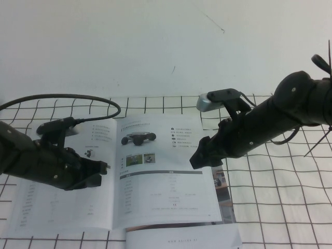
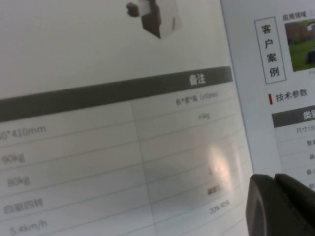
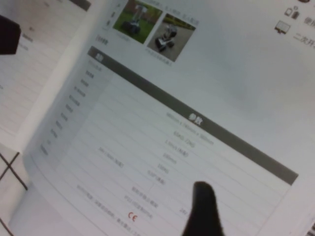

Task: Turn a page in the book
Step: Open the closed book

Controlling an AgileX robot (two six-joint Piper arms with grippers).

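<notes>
The book point(image 1: 62, 207) lies open and flat on the grid mat. The page point(image 1: 166, 192) is its right-hand sheet, printed with a black low vehicle, two photos and a grey-barred table; it also shows in the right wrist view point(image 3: 162, 113). My left gripper point(image 1: 104, 168) is shut and sits low over the left-hand sheet near the spine; its fingers point(image 2: 275, 201) show together. My right gripper point(image 1: 198, 155) hovers over the page's right edge. Only one finger point(image 3: 204, 209) shows, above the table's lower rows, with nothing held.
A white printed strip of the book's next page shows just in front of the right-hand sheet. A darker inner page edge point(image 1: 223, 192) sticks out at the book's right. A black cable point(image 1: 78, 97) loops behind the left arm. The white grid mat point(image 1: 280, 207) stretches to the right.
</notes>
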